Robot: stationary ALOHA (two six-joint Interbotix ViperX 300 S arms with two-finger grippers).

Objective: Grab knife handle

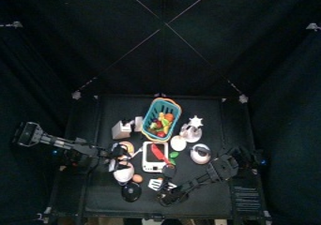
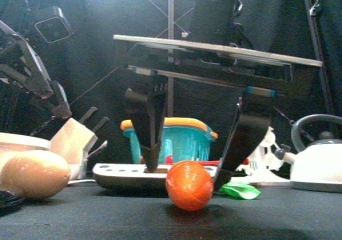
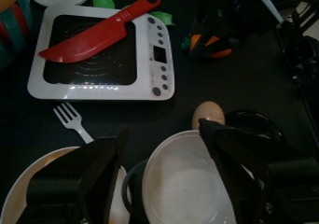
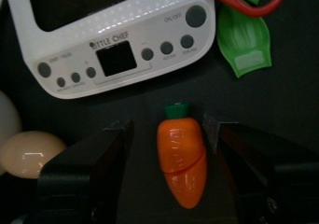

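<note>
A: So where was the red knife (image 3: 100, 28)?

B: It lay flat across the top of the white toy cooktop (image 3: 103, 55), blade toward one corner and the handle running off past the opposite corner, near the cooktop's buttons. Neither gripper was touching it.

A: And the left gripper (image 3: 140, 181)?

B: It hung over two white bowls (image 3: 189, 179), its jaws spread wide with nothing between them. A white plastic fork (image 3: 73, 122) lay on the black table (image 3: 237, 83) just beside the cooktop, between the cooktop and the bowls.

A: What about the right gripper (image 4: 173, 162)?

B: It was over the orange carrot (image 4: 181, 159), which lay on the table just beside the cooktop's button edge. Its jaws stood apart, one on each side of the carrot, not closed on it. A pale egg (image 4: 34, 153) sat near, and a green leaf-shaped piece (image 4: 247, 50) lay beside the knife's handle end.

A: And from the front?

B: The carrot (image 2: 190, 185) stood nearest, with the right gripper's two jaws coming down on either side behind it. The cooktop (image 2: 134, 171) was behind that, a teal basket (image 2: 185, 142) further back, and a white kettle (image 2: 315, 154) stood off at the right.

A: From above?

B: The basket (image 1: 164, 117) sat toward the far middle of the table, and both arms reached in toward the cooktop (image 1: 154, 154).
</note>
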